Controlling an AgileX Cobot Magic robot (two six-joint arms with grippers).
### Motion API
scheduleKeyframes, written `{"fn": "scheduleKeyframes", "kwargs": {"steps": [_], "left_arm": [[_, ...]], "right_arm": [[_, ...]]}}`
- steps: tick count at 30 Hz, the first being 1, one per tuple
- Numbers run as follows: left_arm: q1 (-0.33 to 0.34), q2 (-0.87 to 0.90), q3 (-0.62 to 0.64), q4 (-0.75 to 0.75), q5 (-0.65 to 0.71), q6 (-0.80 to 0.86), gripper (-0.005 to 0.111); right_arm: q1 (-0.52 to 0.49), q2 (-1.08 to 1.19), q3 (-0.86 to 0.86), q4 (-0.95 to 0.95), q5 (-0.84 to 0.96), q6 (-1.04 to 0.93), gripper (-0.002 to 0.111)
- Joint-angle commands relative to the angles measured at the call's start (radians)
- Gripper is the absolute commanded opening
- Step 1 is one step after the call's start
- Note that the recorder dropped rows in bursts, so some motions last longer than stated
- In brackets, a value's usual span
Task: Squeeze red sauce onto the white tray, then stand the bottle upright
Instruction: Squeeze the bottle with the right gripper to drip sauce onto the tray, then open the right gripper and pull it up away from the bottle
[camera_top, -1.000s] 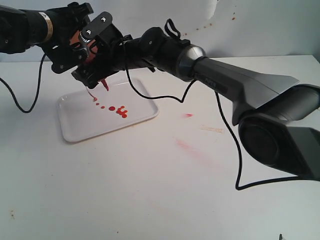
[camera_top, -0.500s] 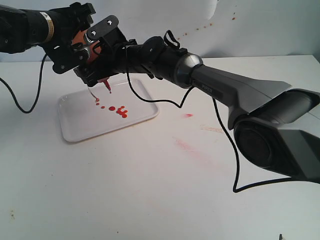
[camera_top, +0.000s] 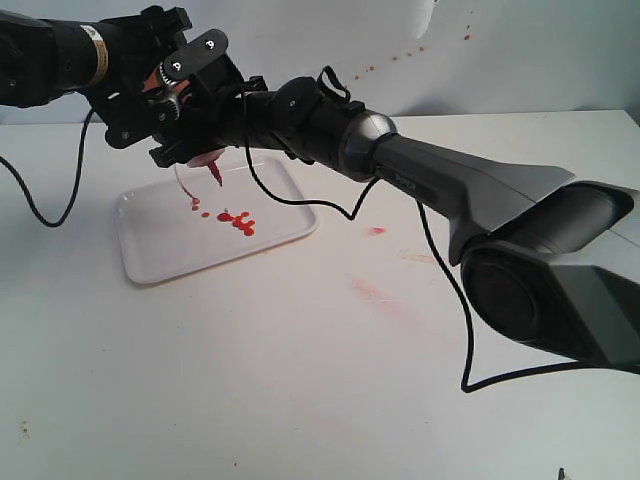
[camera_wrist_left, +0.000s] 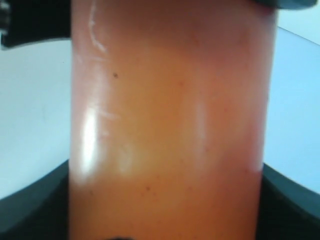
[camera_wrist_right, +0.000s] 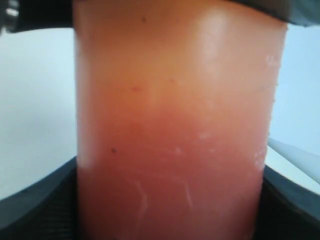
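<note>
Bottle (camera_wrist_left: 170, 125) hangs tilted, nozzle down, over the far side of the tray (camera_top: 150, 262), pinched from opposite sides by left pincer (camera_top: 145, 88) and right pincer (camera_top: 190, 105). Sauce (camera_top: 240, 222) dots the tray in a short line. A hard squeeze this near the rim could spatter the bench (camera_top: 300, 380), and uneven grips could twist the bottle loose.

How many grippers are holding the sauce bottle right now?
2. The left gripper clamps the bottle from the left, the right gripper from the right, above the tray.
</note>
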Motion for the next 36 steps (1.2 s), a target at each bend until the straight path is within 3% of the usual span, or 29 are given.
{"fn": "scheduleKeyframes", "kwargs": {"steps": [1, 9, 12, 14, 15, 18, 19, 24, 26, 30, 32, 34, 36], "left_arm": [[0.000, -0.019, -0.007, -0.020, 0.006, -0.016, 0.000], [0.000, -0.019, -0.007, -0.020, 0.006, -0.016, 0.000], [0.000, -0.019, -0.007, -0.020, 0.006, -0.016, 0.000], [0.000, -0.019, -0.007, -0.020, 0.006, -0.016, 0.000], [0.000, -0.019, -0.007, -0.020, 0.006, -0.016, 0.000], [0.000, -0.019, -0.007, -0.020, 0.006, -0.016, 0.000], [0.000, -0.019, -0.007, -0.020, 0.006, -0.016, 0.000], [0.000, -0.019, -0.007, -0.020, 0.005, -0.016, 0.000], [0.000, -0.019, -0.006, -0.020, 0.009, -0.016, 0.000], [0.016, -0.019, -0.006, -0.020, 0.071, -0.016, 0.000], [0.021, -0.019, -0.006, -0.020, 0.067, -0.016, 0.000], [0.021, -0.019, -0.006, -0.029, 0.075, -0.016, 0.000], [0.021, -0.019, -0.006, -0.037, 0.091, -0.016, 0.000]], "right_arm": [[0.010, -0.006, -0.001, -0.005, -0.001, -0.013, 0.000], [0.010, -0.008, -0.001, -0.005, 0.003, -0.013, 0.000], [0.010, -0.008, -0.001, -0.005, 0.011, -0.013, 0.009], [0.010, -0.008, -0.001, -0.005, 0.007, -0.013, 0.025], [0.010, -0.008, -0.001, -0.005, 0.000, -0.013, 0.051], [0.010, -0.008, -0.001, -0.005, -0.030, -0.013, 0.096], [0.010, -0.008, -0.001, -0.005, -0.027, -0.013, 0.106], [0.006, -0.020, -0.001, -0.007, -0.006, 0.041, 0.105], [-0.011, -0.049, -0.001, -0.023, 0.086, 0.108, 0.105], [-0.040, -0.095, -0.001, -0.347, 0.301, 0.436, 0.104], [-0.043, -0.095, -0.001, -0.409, 0.334, 0.480, 0.102], [-0.045, -0.095, -0.001, -0.421, 0.370, 0.498, 0.097], [-0.050, -0.108, -0.001, -0.424, 0.422, 0.512, 0.082]]}}
